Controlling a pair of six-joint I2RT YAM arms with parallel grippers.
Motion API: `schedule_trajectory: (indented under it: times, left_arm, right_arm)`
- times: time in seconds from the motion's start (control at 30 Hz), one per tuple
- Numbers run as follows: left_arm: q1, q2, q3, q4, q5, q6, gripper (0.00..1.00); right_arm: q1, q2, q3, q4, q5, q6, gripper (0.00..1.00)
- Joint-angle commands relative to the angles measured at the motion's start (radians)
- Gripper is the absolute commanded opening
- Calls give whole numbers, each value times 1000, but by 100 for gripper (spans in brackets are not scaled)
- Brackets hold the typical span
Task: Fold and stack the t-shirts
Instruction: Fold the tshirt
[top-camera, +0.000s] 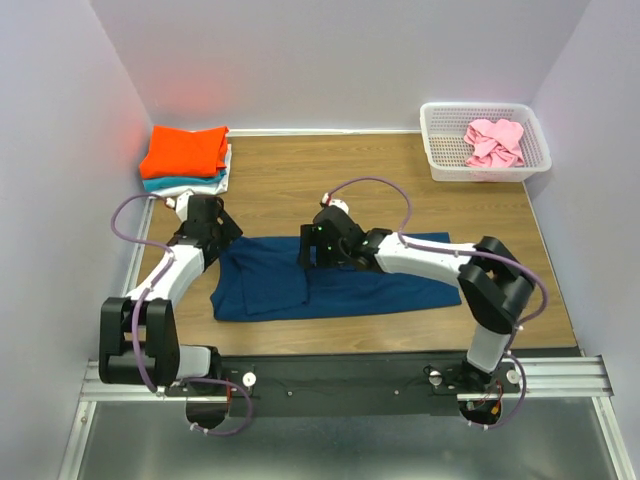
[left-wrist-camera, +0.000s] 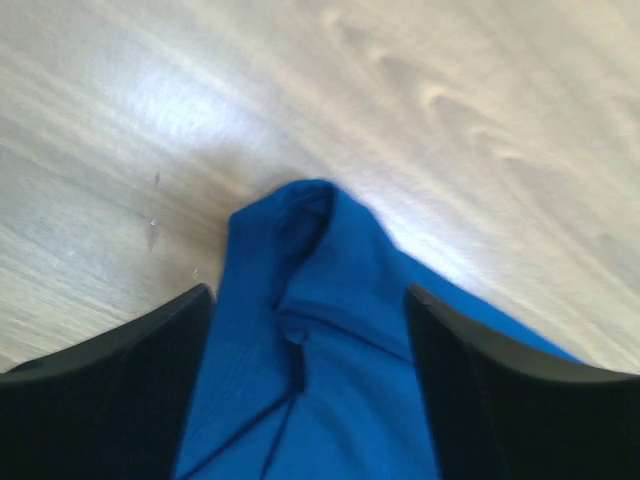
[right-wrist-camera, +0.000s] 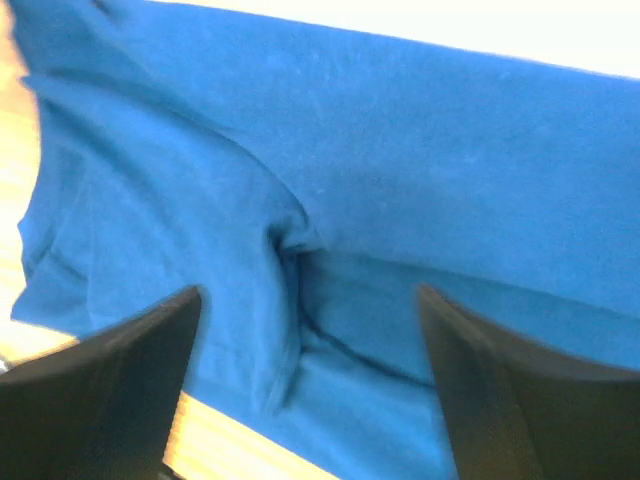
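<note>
Gaping over navy t-shirt (top-camera: 340, 285): left pincer (left-wrist-camera: 308, 292), right pincer (right-wrist-camera: 310, 292).

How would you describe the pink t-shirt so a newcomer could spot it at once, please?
On the wooden table, find the white lattice basket in the far right corner. The pink t-shirt lies crumpled inside, the only garment off the tabletop.
</note>
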Motion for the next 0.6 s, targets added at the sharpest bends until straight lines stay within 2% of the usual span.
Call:
schedule_trajectory:
  times: [0.0,0.13,0.23,0.3,0.43,0.57]
  left_arm:
    - [5,-89,61,-50,-25,-2,91]
    - [-21,-135,51,-35,50,-3,96]
    - [-103,-135,25,-3,93,-14,96]
    - [-179,-108,0,46,104,-25,96]
    - [-213,16,-47,144,197,-25,96]
    - [-212,110,-49,167,210,-20,97]
  right_arm:
    - [-4,-117,-50,-100,118,6,100]
    - [-74,-217,-130,-139,171,20,100]
    - [-203,-288,-198,-150,167,18,100]
    - [-303,-303,-216,-151,167,-11,100]
    - [-489,-277,-233,-153,150,-52,100]
    - [-562,-222,-223,-153,127,-64,100]
